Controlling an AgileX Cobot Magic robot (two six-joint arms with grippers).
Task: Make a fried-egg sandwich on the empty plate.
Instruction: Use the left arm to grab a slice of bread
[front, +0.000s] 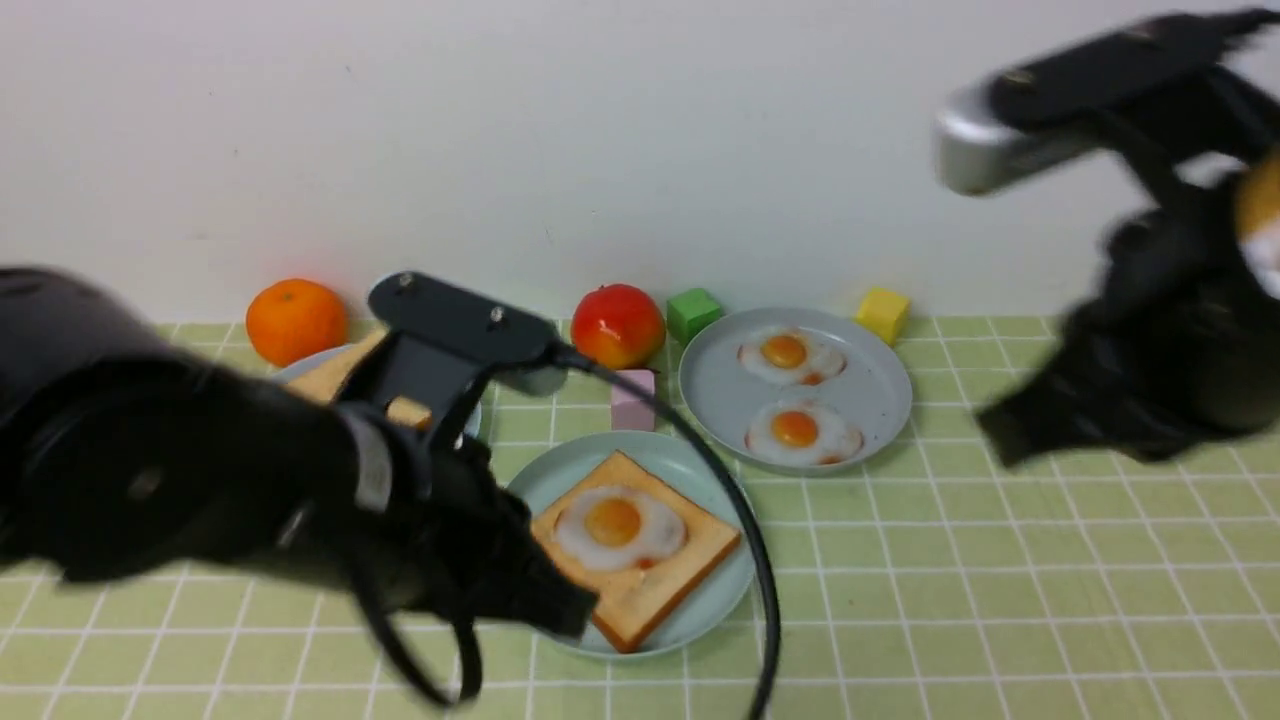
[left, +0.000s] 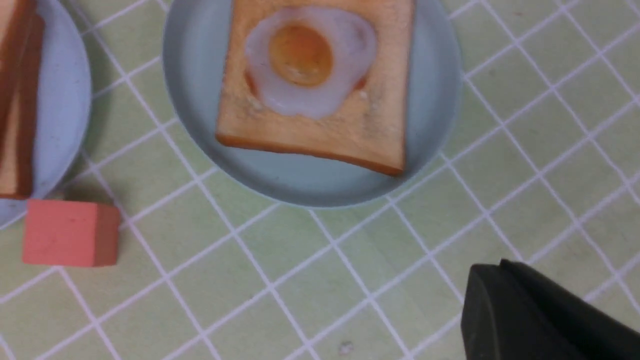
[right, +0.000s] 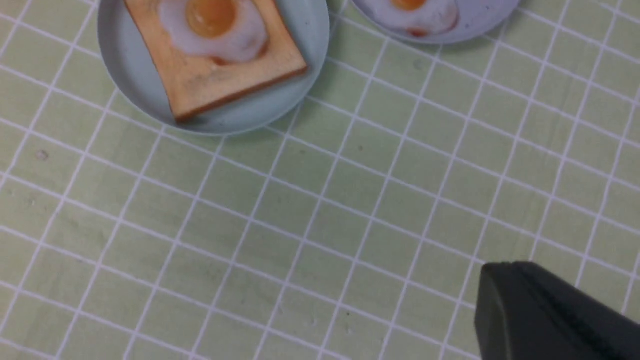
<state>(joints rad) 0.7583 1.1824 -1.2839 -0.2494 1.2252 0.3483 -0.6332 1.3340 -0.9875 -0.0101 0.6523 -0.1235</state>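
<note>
We are seeing the mint-teal plate (front: 565, 470) sitting flat, carrying one golden-brown toast slice (front: 660, 590) with a darker crust. The slice is lying flat, its corners pointing roughly to twelve, three, six and nine o'clock. The fried egg (front: 618, 527) is resting yolk-up on it, shifted slightly toward eleven o'clock. Some further toast (front: 335, 375) is lying at ten o'clock from the plate, partly hidden.

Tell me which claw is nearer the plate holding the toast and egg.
Left. The left claw sits at the near-left rim of the plate; the right claw hangs off to its right.
</note>
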